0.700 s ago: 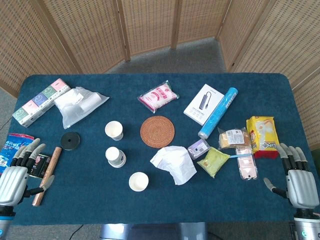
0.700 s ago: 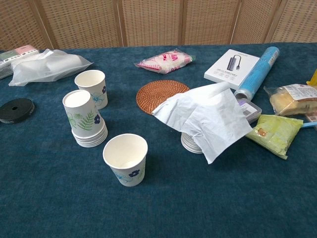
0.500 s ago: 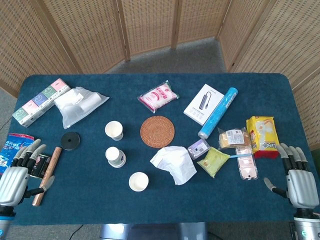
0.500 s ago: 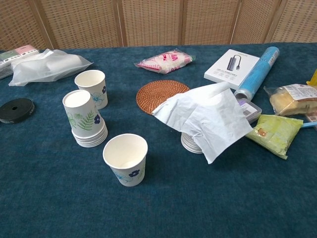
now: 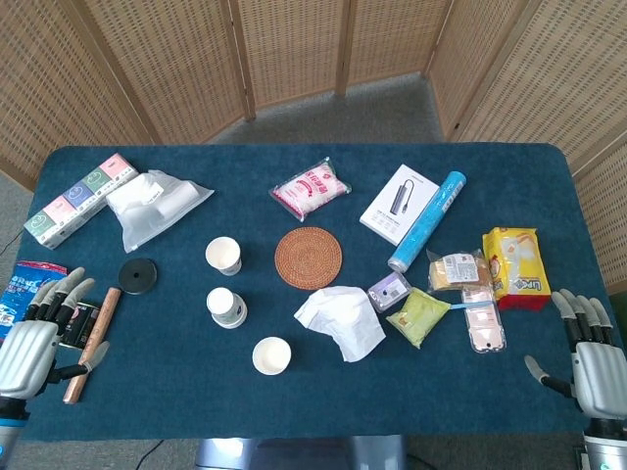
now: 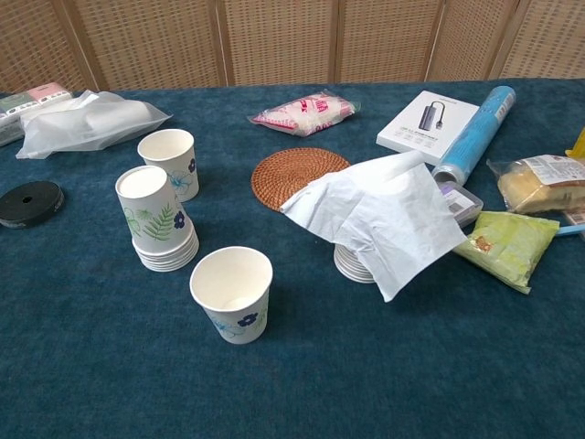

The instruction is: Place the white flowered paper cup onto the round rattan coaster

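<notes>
Cup: white flowered paper cup point(image 6: 231, 294), upright and open-mouthed, thin paper printed with small blue blossoms, standing alone on the near part of the table, well apart from the coaster.
Room: woven rattan folding screens point(image 5: 294, 44) with pale wooden frames stand behind the table on grey carpet.
Table: a broad rounded-corner top under a dark blue, short-napped cloth point(image 5: 196, 382).
Tissue: a crumpled white paper sheet point(image 6: 379, 218) draped over a stack of upside-down nested paper cups, one corner overlapping the coaster's edge in the chest view.
Box: a flat white carton point(image 5: 398, 203) printed with a cable adapter, lying beside a glossy blue tube point(image 5: 426, 221).
Coaster: round rattan coaster point(image 5: 308, 257), a flat brown spiral weave, bare, mid-table.
Other cups: a fern-printed one point(image 6: 151, 210) upside down on top of a stack of nested cups, and a further flowered one point(image 6: 170, 161) behind it.
Left hand point(image 5: 29, 343): metal-grey, at the near left edge, fingers spread and holding nothing, just over a dark can and beside a copper-coloured rod point(image 5: 90, 331).
Right hand point(image 5: 593, 362): at the near right corner, fingers fanned out, nothing in it.
Disc: a small black round puck point(image 5: 138, 274) with a centre hole.
</notes>
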Robot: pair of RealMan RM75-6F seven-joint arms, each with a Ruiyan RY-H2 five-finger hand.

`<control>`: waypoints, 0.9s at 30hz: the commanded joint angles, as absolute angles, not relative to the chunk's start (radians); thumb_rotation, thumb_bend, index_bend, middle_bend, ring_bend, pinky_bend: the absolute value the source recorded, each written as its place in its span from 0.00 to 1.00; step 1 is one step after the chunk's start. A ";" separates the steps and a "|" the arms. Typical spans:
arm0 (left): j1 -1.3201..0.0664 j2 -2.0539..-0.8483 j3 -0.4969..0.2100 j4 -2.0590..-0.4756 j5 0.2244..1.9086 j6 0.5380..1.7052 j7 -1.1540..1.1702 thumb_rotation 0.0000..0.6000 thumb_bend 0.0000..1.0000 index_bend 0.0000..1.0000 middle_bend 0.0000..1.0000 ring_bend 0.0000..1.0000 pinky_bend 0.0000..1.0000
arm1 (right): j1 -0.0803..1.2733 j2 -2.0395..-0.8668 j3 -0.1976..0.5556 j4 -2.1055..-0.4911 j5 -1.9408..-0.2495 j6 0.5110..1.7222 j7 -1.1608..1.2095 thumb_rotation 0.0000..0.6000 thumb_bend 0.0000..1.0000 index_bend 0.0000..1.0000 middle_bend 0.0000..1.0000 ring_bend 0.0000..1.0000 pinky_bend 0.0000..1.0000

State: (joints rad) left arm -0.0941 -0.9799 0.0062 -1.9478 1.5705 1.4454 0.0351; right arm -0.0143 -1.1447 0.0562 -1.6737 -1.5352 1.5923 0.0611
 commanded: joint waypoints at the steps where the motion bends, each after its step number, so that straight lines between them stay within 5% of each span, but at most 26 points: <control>1: -0.106 -0.978 -0.001 -1.948 1.551 1.425 0.048 0.78 0.37 0.04 0.00 0.00 0.00 | -0.016 -1.142 0.055 -1.677 -1.534 1.591 0.059 1.00 0.25 0.00 0.00 0.00 0.00; 10: -0.194 -0.963 -0.046 -1.931 1.471 1.297 0.027 0.81 0.37 0.02 0.00 0.00 0.00 | -0.027 -1.151 0.053 -1.673 -1.522 1.595 0.062 1.00 0.25 0.00 0.00 0.00 0.00; 27: -0.392 -1.056 -0.011 -1.964 1.596 1.027 0.051 0.81 0.37 0.02 0.00 0.00 0.00 | -0.024 -1.153 0.065 -1.652 -1.501 1.578 0.084 1.00 0.25 0.00 0.00 0.00 0.00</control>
